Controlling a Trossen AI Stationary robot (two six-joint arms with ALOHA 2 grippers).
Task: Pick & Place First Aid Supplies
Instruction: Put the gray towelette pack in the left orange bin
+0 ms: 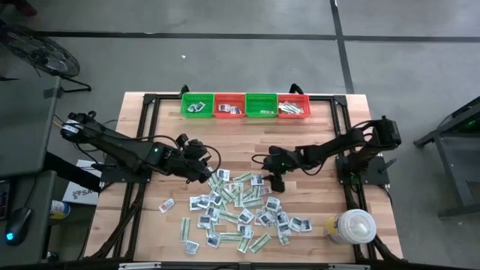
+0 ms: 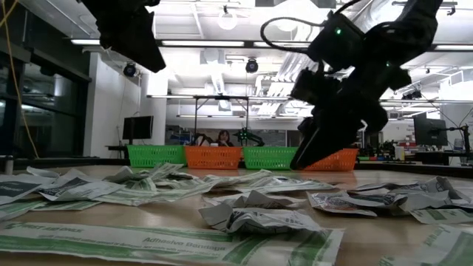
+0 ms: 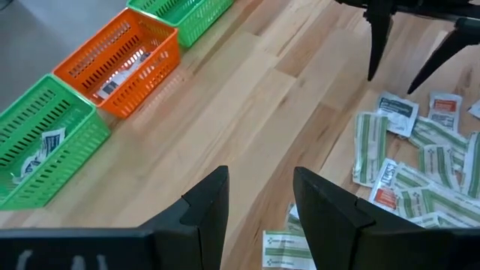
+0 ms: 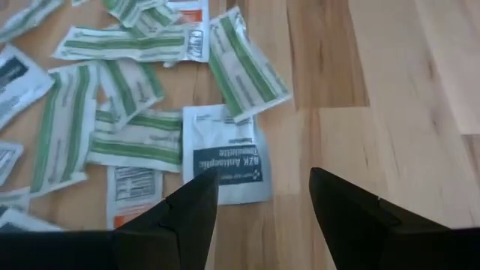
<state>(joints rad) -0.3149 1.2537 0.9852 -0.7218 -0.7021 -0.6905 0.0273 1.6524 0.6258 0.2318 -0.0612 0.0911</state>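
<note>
two dark jointed arms (image 1: 127,154) (black cables, small green light).

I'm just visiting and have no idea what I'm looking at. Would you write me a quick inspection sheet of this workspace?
Surface: wooden table, bare planks between the baskets and the pile.
Job's things: pile of first aid packets spread over the near half; four baskets in a row at the far edge, green and orange alternating, each with a few packets inside.
Clutter: white lidded container at the near right corner.
Grippers: left tool open, empty, at the pile's left edge; right tool open, empty, over an antiseptic packet.
Cables: black cable looped by the left tool.
Surroundings: grey floor; a lab room with monitors behind.
</note>
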